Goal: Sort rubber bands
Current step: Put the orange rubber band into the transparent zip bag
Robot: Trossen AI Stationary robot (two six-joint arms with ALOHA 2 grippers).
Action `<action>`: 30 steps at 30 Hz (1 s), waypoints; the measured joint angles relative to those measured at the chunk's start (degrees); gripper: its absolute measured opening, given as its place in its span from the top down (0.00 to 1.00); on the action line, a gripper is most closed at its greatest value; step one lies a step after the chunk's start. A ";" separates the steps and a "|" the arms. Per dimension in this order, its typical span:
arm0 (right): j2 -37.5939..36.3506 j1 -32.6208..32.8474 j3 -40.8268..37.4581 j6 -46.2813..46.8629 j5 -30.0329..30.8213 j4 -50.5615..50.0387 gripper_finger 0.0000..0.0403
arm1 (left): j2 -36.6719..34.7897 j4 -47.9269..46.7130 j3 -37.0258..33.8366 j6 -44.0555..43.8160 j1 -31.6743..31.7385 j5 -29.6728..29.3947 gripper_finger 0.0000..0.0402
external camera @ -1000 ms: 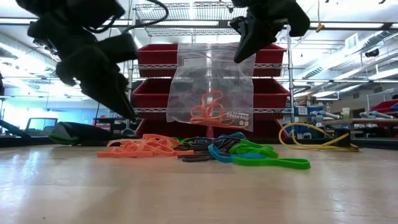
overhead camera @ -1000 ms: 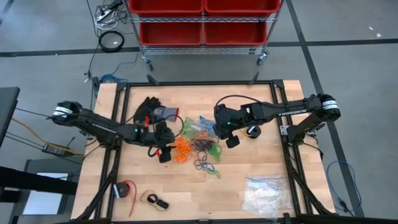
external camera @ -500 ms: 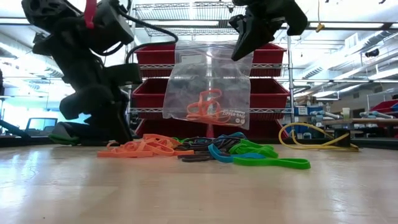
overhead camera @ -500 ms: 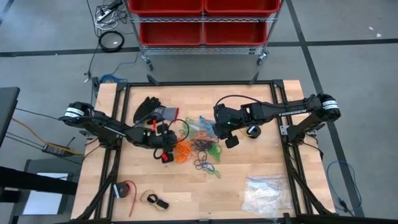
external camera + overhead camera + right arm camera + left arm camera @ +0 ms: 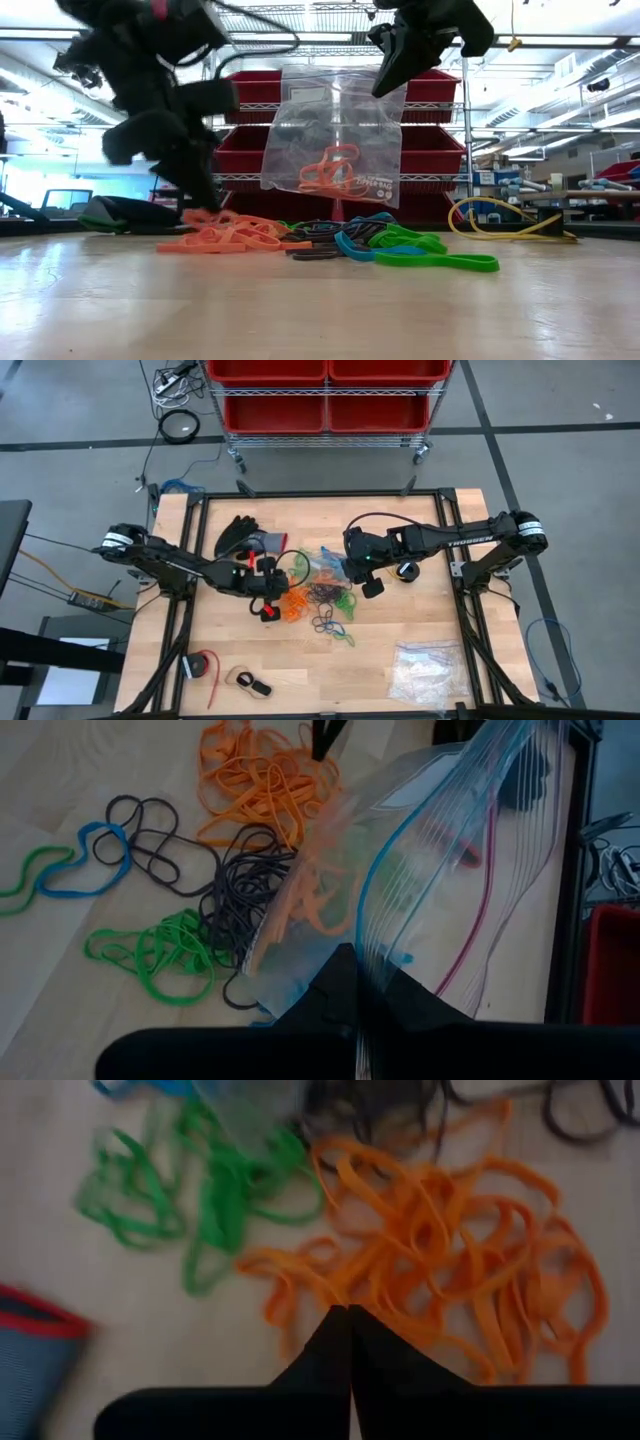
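Rubber bands (image 5: 322,598) lie heaped mid-surface (image 5: 420,630): orange on the left arm's side, black centre, green & blue beyond. Left gripper (image 5: 349,1312) is down at the orange clump's edge, jaws pressed together, prob. pinching an orange strand, though the grip itself is blurred. Right gripper (image 5: 360,982) is above the pile, jaws clamped on a clear zip bag (image 5: 335,135) w/ orange bands inside.

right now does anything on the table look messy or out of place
Mainly the rubber bands: orange, green, blue and black loops lie tangled in one heap mid-table, colours overlapping. A few orange ones already sit in the clear bag hanging from the right gripper.
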 joint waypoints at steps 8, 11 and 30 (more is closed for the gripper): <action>-0.02 0.02 0.00 0.44 0.00 -0.04 1.00 | -2.04 -8.61 7.13 3.81 0.00 -3.37 1.00; -0.02 0.02 0.01 0.51 0.00 -0.13 1.00 | -3.79 -13.35 10.62 4.40 0.00 -6.34 1.00; -0.02 0.37 0.02 0.50 0.02 0.25 1.00 | -7.48 -12.70 6.73 0.94 0.13 -3.34 0.90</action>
